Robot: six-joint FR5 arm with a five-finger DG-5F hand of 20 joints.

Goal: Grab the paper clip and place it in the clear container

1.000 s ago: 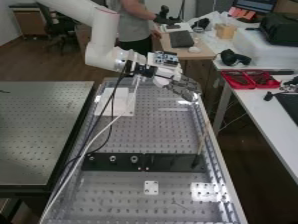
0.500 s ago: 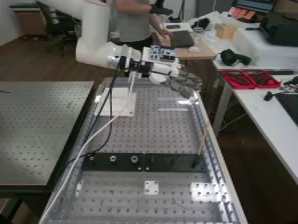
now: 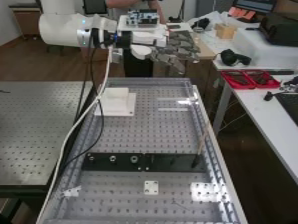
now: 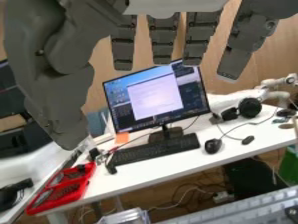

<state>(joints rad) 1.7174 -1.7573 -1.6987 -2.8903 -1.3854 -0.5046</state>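
Robot hand (image 3: 178, 49) is hanging open around 12 o'clock in the high view, near the far end of the worktop (image 3: 143, 131). Fingers are pointing out straight, thumb is staying clear of them; it's looking released, apparently grasping nothing.

Paper clip: too small to pin down, so I'm not calling its location. Clear box (image 4: 126, 217), probably the target container, is sitting near the perforated surface; can't tell whether the clip is lying in it.

Progress: no grasp is happening at this moment. Open hand is fitting either pre-pick or post-drop, and I'm not seeing enough to choose. If the clip is still waiting, everything is remaining: locating, pinching, carrying over the rim, letting go. If it's already sitting inside, only parking the arm is remaining. Risk, if picking: thin wire is likely lying flat and slipping under the fingertips.

Further out, from mid-worktop: white block (image 3: 116, 102) is sitting at 11 o'clock, thin stick (image 3: 202, 142) is standing at 3 o'clock, black strip (image 3: 174, 162) is running across at 6 o'clock, small white plate (image 3: 151, 187) is lying beyond it at 6. Red trays (image 3: 234, 80) are resting on the side table (image 3: 261, 111), about 1 to 2 o'clock.
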